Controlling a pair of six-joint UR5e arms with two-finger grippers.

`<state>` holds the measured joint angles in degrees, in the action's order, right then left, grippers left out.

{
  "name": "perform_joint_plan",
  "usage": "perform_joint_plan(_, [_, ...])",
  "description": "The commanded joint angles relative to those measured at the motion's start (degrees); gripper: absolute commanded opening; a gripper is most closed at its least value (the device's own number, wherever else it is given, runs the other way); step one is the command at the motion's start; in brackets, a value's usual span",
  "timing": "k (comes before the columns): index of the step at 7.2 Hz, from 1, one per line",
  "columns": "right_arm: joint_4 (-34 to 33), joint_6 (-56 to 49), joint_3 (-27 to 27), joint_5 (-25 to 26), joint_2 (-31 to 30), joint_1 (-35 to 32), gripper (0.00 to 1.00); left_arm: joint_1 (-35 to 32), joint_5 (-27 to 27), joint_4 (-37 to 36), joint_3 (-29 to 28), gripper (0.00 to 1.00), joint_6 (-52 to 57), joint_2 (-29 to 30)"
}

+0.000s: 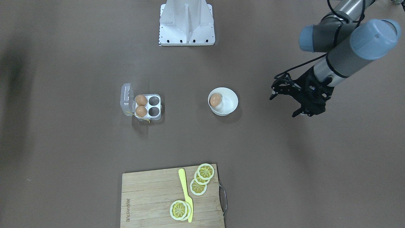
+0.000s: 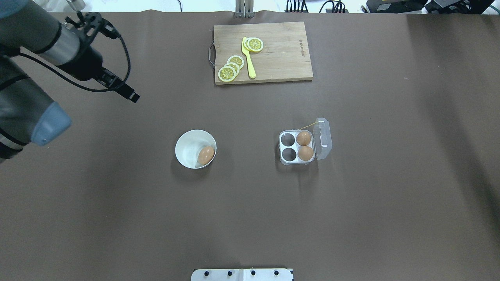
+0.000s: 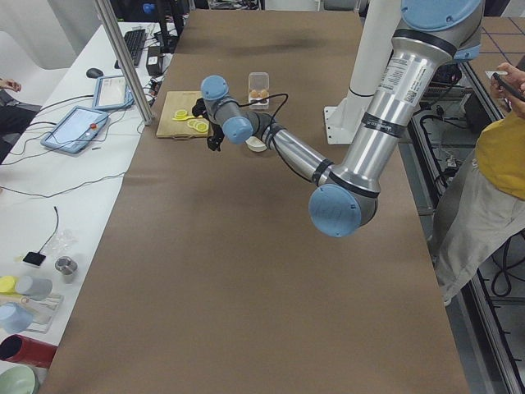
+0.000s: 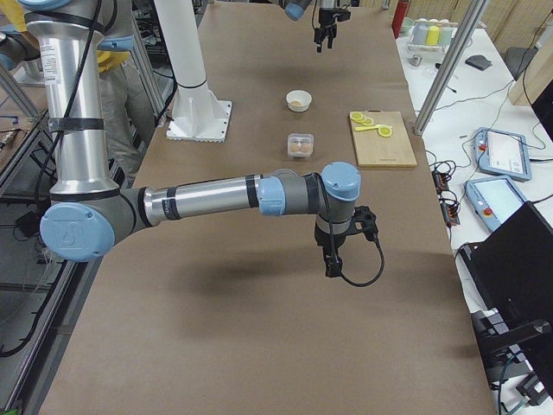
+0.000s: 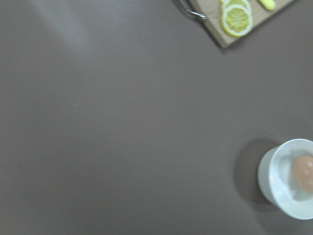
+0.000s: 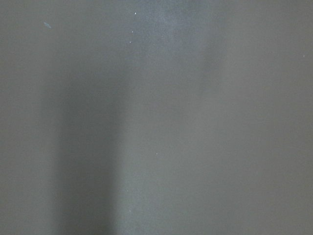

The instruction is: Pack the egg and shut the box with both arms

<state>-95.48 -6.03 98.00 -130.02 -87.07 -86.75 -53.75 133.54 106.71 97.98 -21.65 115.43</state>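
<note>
While the left gripper (image 1: 283, 106) hangs over the bare table (image 1: 63, 142) with its jaws spread wide and nothing between them, the right gripper (image 4: 333, 259) appears only in the side view from the robot's right. Its jaws are wide open. It too is over bare table, well apart from everything else.

Three eggs are in sight. One egg (image 1: 215, 99) lies in the white bowl (image 1: 232, 98), leaning against the wall on the side nearer the box. The left gripper is well apart from the bowl, out toward the robot's left.

The box (image 1: 148, 106) has four cells and its clear lid (image 1: 126, 99) stands open on the far side from the bowl. The two cells next to the lid each hold an egg (image 1: 141, 100) (image 1: 141, 111); the two cells nearer the bowl are empty. A yellow string (image 1: 144, 119) trails from one corner.

On the cutting board (image 1: 148, 196) lie one yellow knife (image 1: 185, 193) and what look like five overlapping lemon slices (image 1: 205, 171), three on one side of the knife and two on the other.
</note>
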Motion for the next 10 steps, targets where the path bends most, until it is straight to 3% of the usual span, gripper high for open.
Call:
perform_joint_plan(1, [-0.1,0.0,0.4,-0.5,-0.2,0.0,1.0,8.6,-7.1,0.0,-0.6,0.94,-5.0,4.2])
perform_joint_plan(2, [0.0,0.0,0.4,-1.6,-0.4,0.0,1.0,11.1,-9.2,0.0,-1.0,0.86,-6.1,5.0])
perform_joint_plan(5, [0.2,0.0,0.4,-1.8,-1.8,0.0,1.0,15.9,-12.8,0.1,-4.9,0.82,-8.0,8.9])
perform_joint_plan(10, [0.4,0.0,0.4,-1.8,-1.8,0.0,1.0,16.8,-12.9,0.4,-9.1,0.76,-8.2,10.4])
